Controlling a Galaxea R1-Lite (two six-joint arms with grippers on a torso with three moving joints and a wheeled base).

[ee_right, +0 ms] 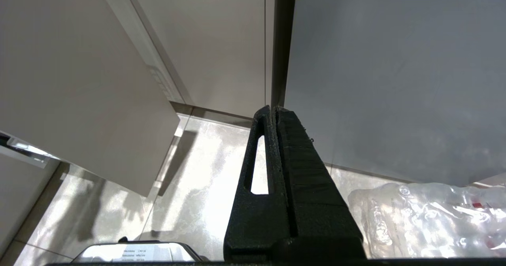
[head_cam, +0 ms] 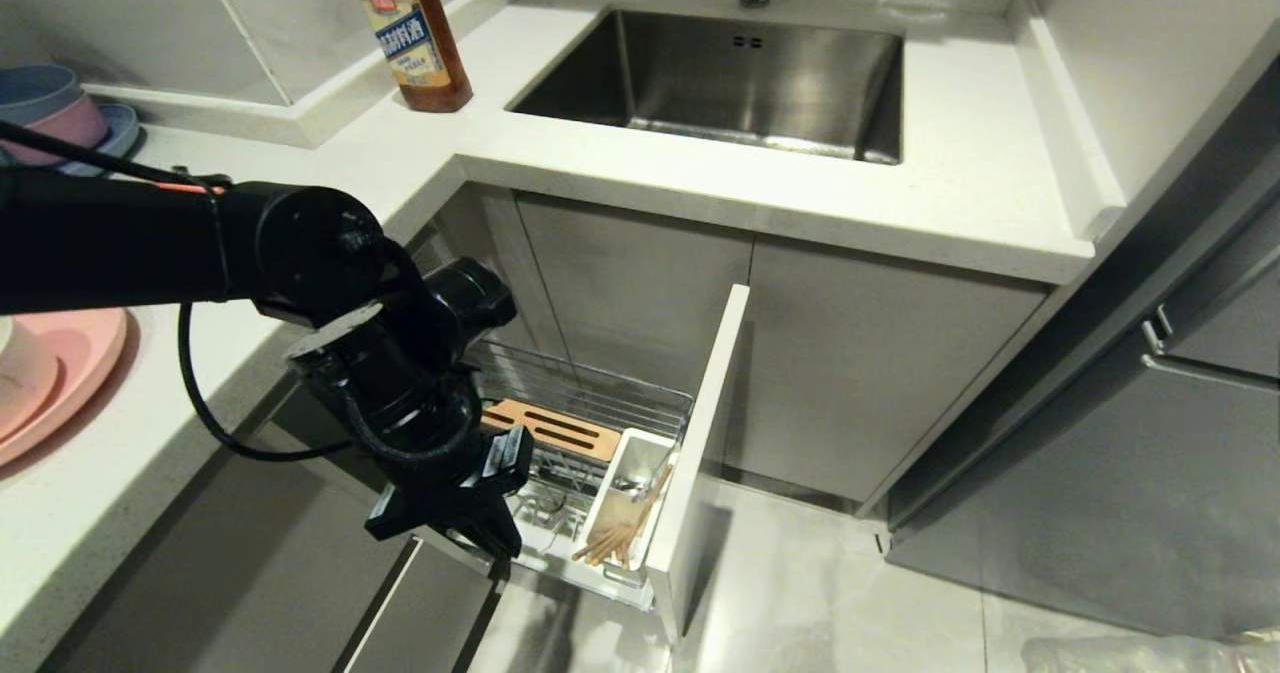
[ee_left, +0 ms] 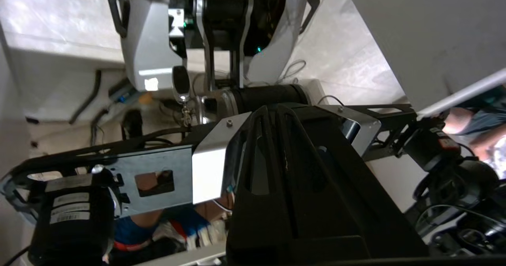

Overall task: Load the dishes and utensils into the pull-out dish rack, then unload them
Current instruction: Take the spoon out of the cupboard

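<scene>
Head view: the pull-out dish rack (head_cam: 590,423) stands drawn out below the desk, its narrow door front edge-on beside it.
Chopsticks: the chopsticks (head_cam: 615,541) stand tilted in the white utensil cup (head_cam: 632,493) at the rack's front, just behind the door front; a slim dark stem near them may be the spoon, but I cannot tell.
Handling, chopsticks: light, stiff, thin wood, likely to roll or splay; best pinched as a pair near their upper ends, where they clear the cup.
Wooden block: the slotted block (head_cam: 551,429) lies in the rack behind the cup, with no dish showing in its slots.
Plate: the pink plate (head_cam: 70,368) lies flat on the desk at the far left, well apart from the rack, with a paler dish on it at the picture's edge.
Handling, plate: rigid, smooth, probably slippery; the rim is the only hold for a narrow grip.
Left hand: the left hand (head_cam: 495,543) hangs low before the rack, fingers pressed together, holding nothing.
Right hand: the right hand (ee_right: 273,112) is parked near the cabinet doors, fingers together, carrying nothing.
Further out: a sauce bottle (head_cam: 410,28) and the sink (head_cam: 730,78) on the desk.
</scene>
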